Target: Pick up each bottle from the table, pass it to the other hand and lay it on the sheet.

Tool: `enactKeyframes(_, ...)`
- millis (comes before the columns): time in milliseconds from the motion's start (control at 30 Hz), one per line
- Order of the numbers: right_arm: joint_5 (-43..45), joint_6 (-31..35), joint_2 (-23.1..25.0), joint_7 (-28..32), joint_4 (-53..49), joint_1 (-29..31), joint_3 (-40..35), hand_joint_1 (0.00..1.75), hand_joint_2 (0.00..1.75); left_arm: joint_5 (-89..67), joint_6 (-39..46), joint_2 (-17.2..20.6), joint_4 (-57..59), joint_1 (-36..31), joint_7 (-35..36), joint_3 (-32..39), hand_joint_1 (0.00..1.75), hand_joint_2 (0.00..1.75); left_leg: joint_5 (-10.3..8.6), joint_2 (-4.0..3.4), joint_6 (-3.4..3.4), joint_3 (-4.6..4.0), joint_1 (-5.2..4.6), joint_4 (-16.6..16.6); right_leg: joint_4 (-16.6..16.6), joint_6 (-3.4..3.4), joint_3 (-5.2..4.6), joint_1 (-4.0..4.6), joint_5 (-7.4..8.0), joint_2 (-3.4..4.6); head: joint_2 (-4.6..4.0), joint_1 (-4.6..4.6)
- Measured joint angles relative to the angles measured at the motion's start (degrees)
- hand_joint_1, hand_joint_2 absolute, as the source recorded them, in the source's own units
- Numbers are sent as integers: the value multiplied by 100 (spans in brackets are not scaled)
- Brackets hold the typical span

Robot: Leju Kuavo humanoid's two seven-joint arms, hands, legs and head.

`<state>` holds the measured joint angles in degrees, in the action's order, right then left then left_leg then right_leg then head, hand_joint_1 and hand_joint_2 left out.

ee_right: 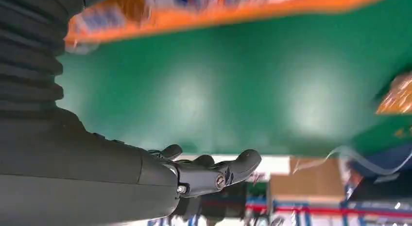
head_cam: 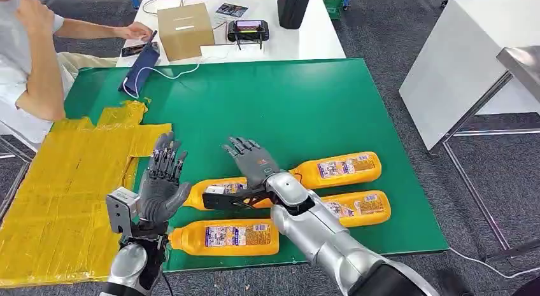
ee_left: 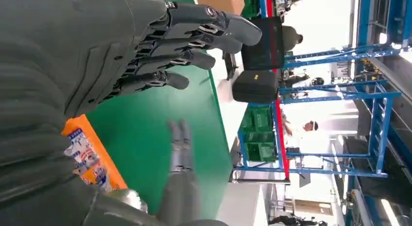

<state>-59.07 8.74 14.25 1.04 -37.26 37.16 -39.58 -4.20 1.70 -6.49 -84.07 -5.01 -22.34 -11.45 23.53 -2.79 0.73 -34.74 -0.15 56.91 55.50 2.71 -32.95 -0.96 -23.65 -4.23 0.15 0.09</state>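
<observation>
Both robot hands are empty, fingers spread. Left robot hand (head_cam: 163, 181) is raised, palm up-ish, over the near-left part of the green table (head_cam: 305, 111), just right of the yellow sheet (head_cam: 63, 194). Right robot hand (head_cam: 251, 159) is flat, fingers pointing far, hovering above the bottles; whether it touches one I can't tell.

Four orange bottles, all lying on their sides on the table, none on the sheet:
- bottle 1 (head_cam: 226, 237) at the near edge, just right of the left arm.
- bottle 2 (head_cam: 223, 189) behind it, partly hidden by the right wrist.
- bottle 3 (head_cam: 341, 170) farthest right-rear, cap toward the right robot hand.
- bottle 4 (head_cam: 356, 207) near-right, partly under the right forearm.

The sheet covers the left side of the table, wrinkled, nothing on it.

Left wrist view: left robot hand fingers (ee_left: 194, 58) extended and apart over green, a bottle label at the lower edge. Right wrist view is blurred; fingers (ee_right: 233, 167) straight, nothing held.

Far left, a person (head_cam: 32, 60) sits at the table. Behind the table: cardboard box (head_cam: 184, 30), handheld controller (head_cam: 248, 30). On its far-left corner: blue pouch (head_cam: 140, 68) with white cable.
</observation>
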Motion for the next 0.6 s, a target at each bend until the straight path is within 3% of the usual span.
enactKeyframes(233, -89, 298, 142, 119, 141, -16, -99, 0, 175, 60, 99, 4, 121, -34, -22, -63, 0, 175, 0, -1, 0, 0, 1, 0, 0, 0, -2, 1, 0, 0, 0, 0)
enactKeyframes(600, -686, 363, 59, -337, -1156, -287, -773, 0, 175, -4, 173, 15, 103, 145, -35, 20, 0, 175, 0, 1, 0, -3, 1, 0, 0, -1, -3, 0, -1, 0, 0, 0)
